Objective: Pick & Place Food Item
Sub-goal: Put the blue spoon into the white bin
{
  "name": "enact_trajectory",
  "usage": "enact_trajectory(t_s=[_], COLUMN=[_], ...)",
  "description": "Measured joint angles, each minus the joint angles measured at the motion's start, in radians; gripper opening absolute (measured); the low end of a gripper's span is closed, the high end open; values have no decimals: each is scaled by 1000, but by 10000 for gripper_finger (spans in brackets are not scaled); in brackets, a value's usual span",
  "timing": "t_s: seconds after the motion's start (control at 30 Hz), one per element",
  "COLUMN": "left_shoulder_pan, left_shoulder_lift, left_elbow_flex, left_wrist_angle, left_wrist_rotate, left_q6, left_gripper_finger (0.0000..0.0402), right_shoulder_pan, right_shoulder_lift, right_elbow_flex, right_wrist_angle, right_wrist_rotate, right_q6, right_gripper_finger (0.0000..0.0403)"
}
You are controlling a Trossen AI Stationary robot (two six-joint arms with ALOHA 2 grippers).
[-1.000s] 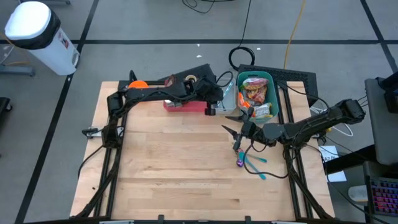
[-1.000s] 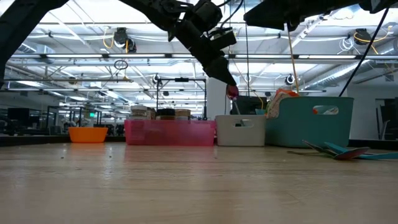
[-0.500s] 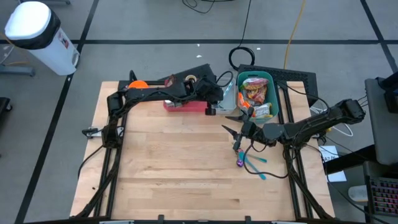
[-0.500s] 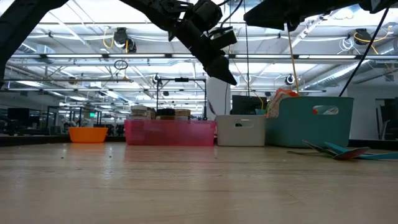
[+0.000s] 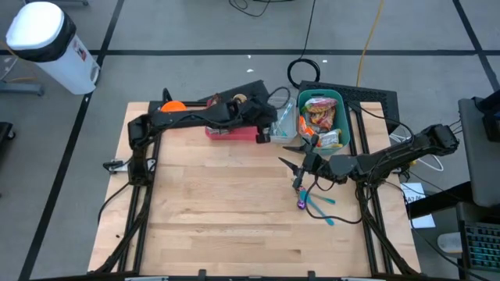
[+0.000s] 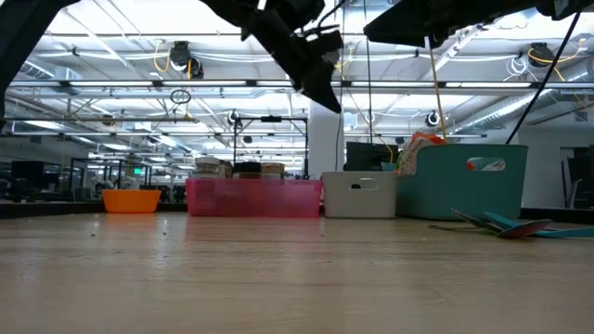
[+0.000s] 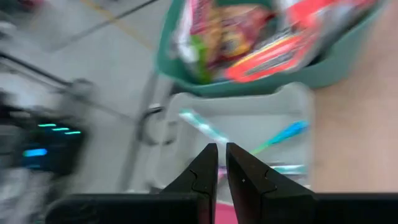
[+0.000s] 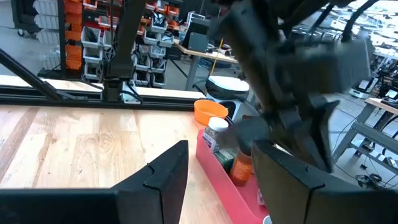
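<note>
Grey floor (image 5: 195,31) crossed by dark lines around the wooden surface (image 5: 219,203), white bin (image 5: 43,43) on the floor beyond its far left corner, ceiling lights (image 6: 176,56) and pipework above the hall behind it

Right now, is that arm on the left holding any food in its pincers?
No: in the left wrist view the left gripper has its fingers nearly together with nothing between them, above the grey bin.
</note>
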Motion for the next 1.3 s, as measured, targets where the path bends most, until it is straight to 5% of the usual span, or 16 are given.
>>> enact_trajectory(t_s=[0.17, 0.37, 0.93, 1.3], left_shoulder_pan=[56, 119, 121, 130], left_shoulder_lift=[-55, -141, -703, -1027], left_elbow_flex=[0, -57, -798, -1036], left_wrist_angle=[-99, -129, 460, 576], left_wrist_rotate=[312, 464, 486, 477], left_q6=[-144, -212, -333, -351], left_gripper_finger=[42, 42, 42, 42], right_shoulder_pan=[0, 2, 19, 19], right_shoulder_lift=[0, 0, 0, 0], right_elbow_flex=[0, 0, 0, 0], right_wrist_angle=[-10, -22, -23, -23], right_wrist_rotate=[0, 0, 0, -3], right_q6=[0, 3, 3, 52], right_gripper_finger=[169, 167, 169, 167])
